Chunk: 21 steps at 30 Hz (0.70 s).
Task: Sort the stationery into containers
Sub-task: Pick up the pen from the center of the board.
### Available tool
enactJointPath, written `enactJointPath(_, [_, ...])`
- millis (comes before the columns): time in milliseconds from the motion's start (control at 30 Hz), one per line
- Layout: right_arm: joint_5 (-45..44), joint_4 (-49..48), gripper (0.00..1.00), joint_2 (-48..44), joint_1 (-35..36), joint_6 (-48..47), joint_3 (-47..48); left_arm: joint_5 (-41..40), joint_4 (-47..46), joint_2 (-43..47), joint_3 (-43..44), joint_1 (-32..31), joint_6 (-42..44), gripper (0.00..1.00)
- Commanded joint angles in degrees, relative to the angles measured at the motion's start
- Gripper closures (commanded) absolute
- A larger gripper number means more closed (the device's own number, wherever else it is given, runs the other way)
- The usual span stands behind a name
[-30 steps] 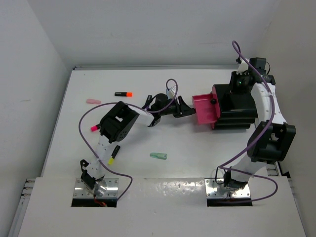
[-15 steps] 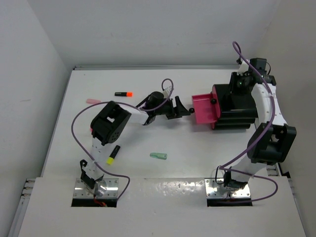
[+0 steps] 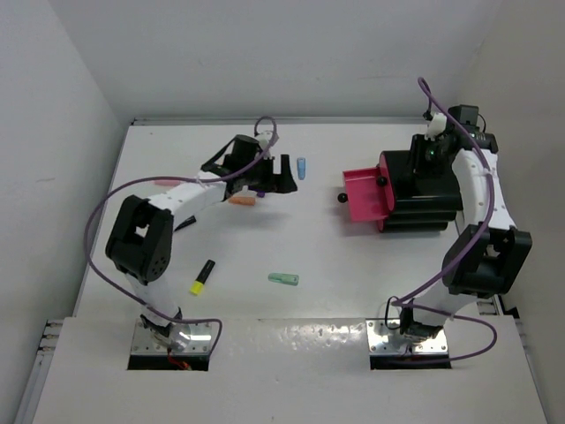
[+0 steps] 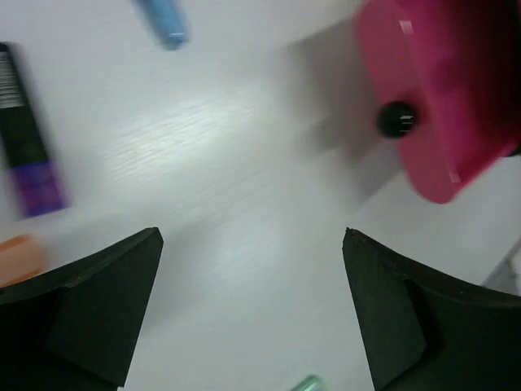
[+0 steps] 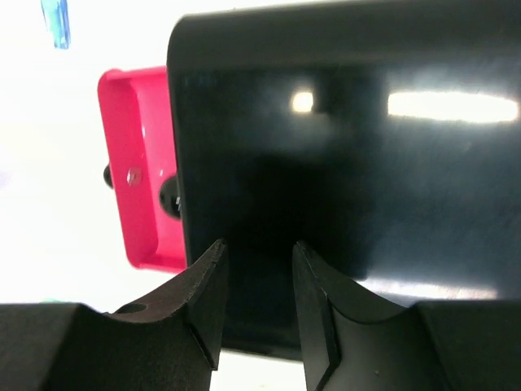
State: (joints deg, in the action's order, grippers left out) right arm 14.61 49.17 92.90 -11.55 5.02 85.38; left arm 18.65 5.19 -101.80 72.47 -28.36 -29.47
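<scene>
the stationery (image 3: 241,201) lies loose on the counter (image 3: 353,283): nearest the bases a yellow-tipped highlighter (image 3: 203,276) and a mint piece (image 3: 283,279), farther out an orange piece (image 4: 16,259), a purple-tipped highlighter (image 4: 24,122) and a blue piece (image 3: 301,167). the left gripper (image 4: 251,240) hangs above these, jaws wide apart and empty. it should choose one piece, square the jaws across its length and drop low before closing. beyond, the open drawer (image 3: 362,196) juts from the black box (image 3: 424,190); over it the right gripper (image 5: 259,248) hovers, jaws partly apart, holding nothing.
</scene>
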Motion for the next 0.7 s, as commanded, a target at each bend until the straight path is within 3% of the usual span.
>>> enactJointPath(0, [1.64, 3.92, 0.62, -3.33, -0.23, 0.43, -1.01, -7.14, 14.22, 4.41, 3.03, 5.58, 13.72, 0.0])
enactJointPath(100, [3.23, 3.83, 0.62, -6.5, -0.05, -0.53, -1.01, -5.83, 22.45, 5.82, 5.13, 12.96, 23.12, 0.0])
enactJointPath(233, [4.2, 5.15, 0.61, -9.93, 1.35, -2.63, -2.49, 2.41, 29.77, 8.1, 5.58, 23.24, 42.93, 0.14])
enactJointPath(333, [3.67, 5.41, 0.62, -12.74, 3.72, -4.31, -5.56, 2.53, 38.29, 8.46, 7.33, 30.44, 57.0, 0.21])
enactJointPath(433, [3.06, 5.41, 0.62, -15.11, 7.15, -6.58, -8.64, -1.15, 44.46, 7.84, 8.13, 33.79, 66.52, 0.25])
enactJointPath(667, [3.05, 5.32, 0.62, -16.7, 10.67, -7.21, -10.94, -3.89, 45.17, 6.79, 2.6, 39.17, 74.91, 0.24])
